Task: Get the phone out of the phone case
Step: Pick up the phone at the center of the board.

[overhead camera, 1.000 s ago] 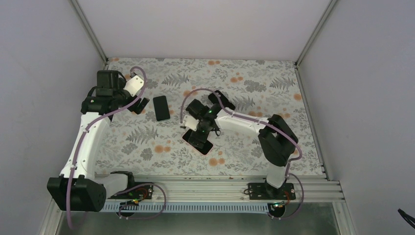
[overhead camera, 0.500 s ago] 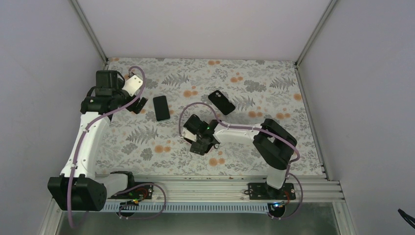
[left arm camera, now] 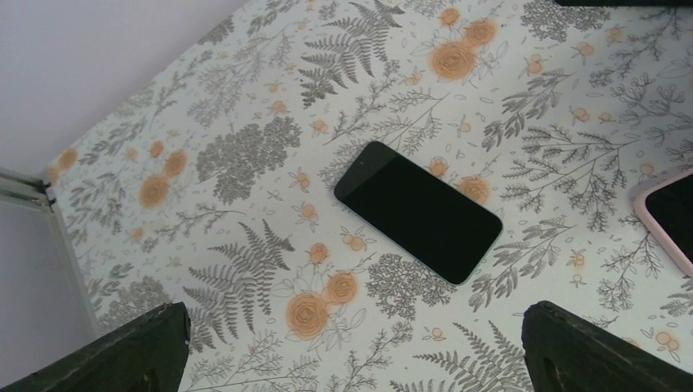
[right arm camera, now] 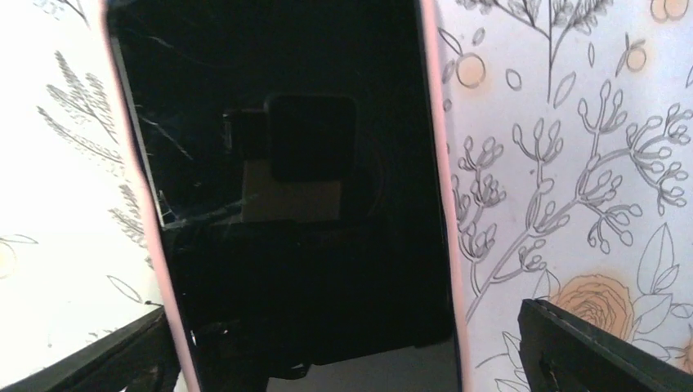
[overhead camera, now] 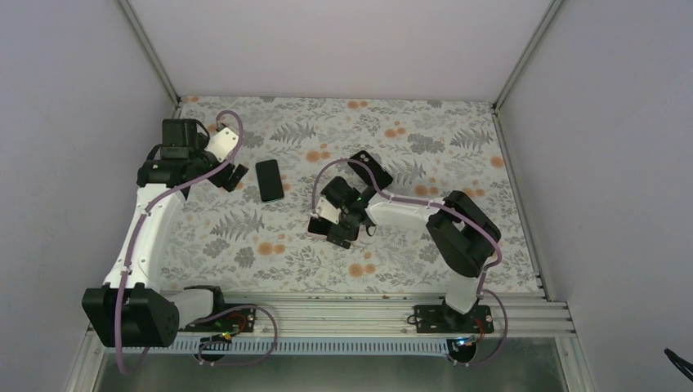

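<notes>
Top external: from high at the near edge, looking down on the whole counter (overhead camera: 458, 147). Left wrist: oblique, mid-range, on a bare phone (left arm camera: 418, 211). Right wrist: close above the pink-cased phone (right arm camera: 294, 188), whose edge the left view shares.

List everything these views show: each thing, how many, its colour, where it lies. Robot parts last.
Cased phone: 1, black screen in a pink case, mid-table, under the right gripper.
Bare phone: 1, black, far left part of the table, screen up.
Flat black item: 1, black, beyond the right arm; phone or empty case, cannot tell.
Tablecloth: 1, white with grey ferns and orange flowers, covering the table.
Rail: 1, silver, near edge.
Left arm: 1, white and black, left side.
Right arm: 1, white and black, right side.
Left gripper: 1, black, open, beside the bare phone.
Right gripper: 1, black, open, over the cased phone.
</notes>
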